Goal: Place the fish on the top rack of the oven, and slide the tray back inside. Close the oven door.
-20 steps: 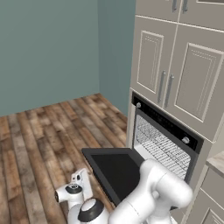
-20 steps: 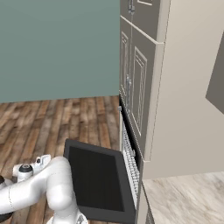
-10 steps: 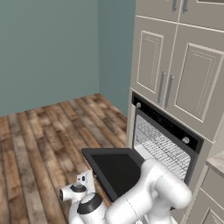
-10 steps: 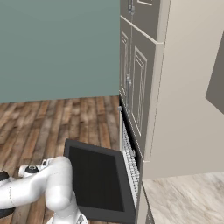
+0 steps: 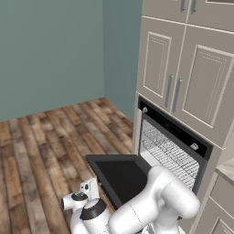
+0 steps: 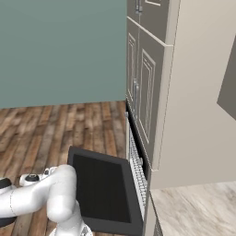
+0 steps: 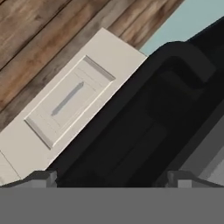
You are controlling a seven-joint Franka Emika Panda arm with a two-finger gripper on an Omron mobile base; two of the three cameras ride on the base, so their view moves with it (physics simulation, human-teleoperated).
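- I'm looking at the oven [image 5: 171, 146] with its oven door [image 5: 121, 177] hanging only partly open, its outer edge tilted up, the dark glass window facing up.
- The top rack [image 5: 167, 151] is sitting inside the pale cavity; from the right base view I'm seeing the wire grid [image 6: 137, 168] edge-on, just behind the partly open door [image 6: 103, 189].
- I'm not spotting the fish anywhere, so I can't say where it is right now.
- The arm is folding low in front of the door, and the gripper [image 5: 87, 188] is hanging down near the wood floor [image 5: 41, 146], off the door's left front corner.
- The hand view is pointing at the black underside of the door [image 7: 144, 127], with a beige panelled cabinet door [image 7: 65, 105] and its silver handle beside it, and floor planks beyond.
- The fingers [image 7: 39, 177] are just barely peeking up at the bottom there, standing wide apart with nothing between them, so I'm calling them released.
- Beige cabinets [image 5: 187, 68] are stacking above the oven.
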